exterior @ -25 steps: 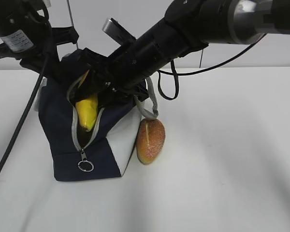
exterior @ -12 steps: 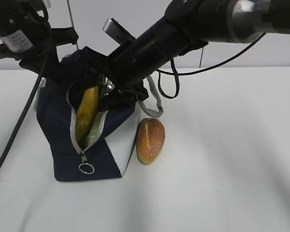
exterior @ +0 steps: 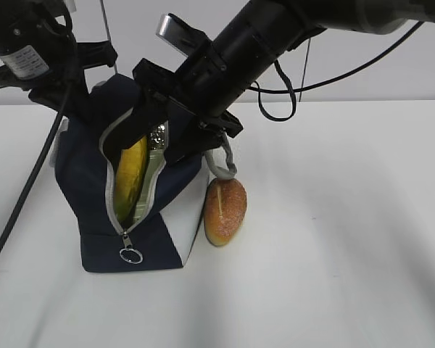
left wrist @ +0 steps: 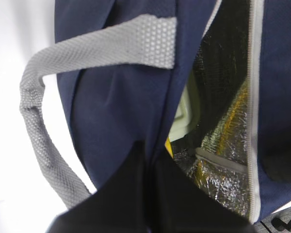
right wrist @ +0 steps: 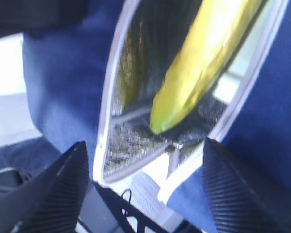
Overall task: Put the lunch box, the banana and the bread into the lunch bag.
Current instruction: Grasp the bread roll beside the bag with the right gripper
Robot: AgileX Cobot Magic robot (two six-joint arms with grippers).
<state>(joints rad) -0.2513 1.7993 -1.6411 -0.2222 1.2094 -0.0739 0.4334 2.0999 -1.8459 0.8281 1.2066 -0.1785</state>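
The navy lunch bag (exterior: 87, 188) stands at the left with its zipper open. The banana (exterior: 130, 181) lies inside the opening, and shows in the right wrist view (right wrist: 203, 63). My right gripper (exterior: 159, 138) hangs just above the opening, open and empty (right wrist: 145, 194). My left gripper (left wrist: 153, 155) is shut on the bag's navy rim at the back and holds the mouth apart. The lunch box's pale green lid (left wrist: 186, 114) shows inside against the foil lining. The bread (exterior: 225, 210) lies on the table against the bag's white side panel (exterior: 185, 210).
A grey webbing handle (exterior: 225, 163) hangs over the bread; another (left wrist: 102, 46) loops near my left gripper. The zipper's ring pull (exterior: 131, 255) lies at the bag's front. White tabletop (exterior: 333, 239) stretches to the right and front.
My right gripper has let go of the banana, which has dropped deeper into the bag. The gripper has lifted up and back with its jaws open. The left arm stays put.
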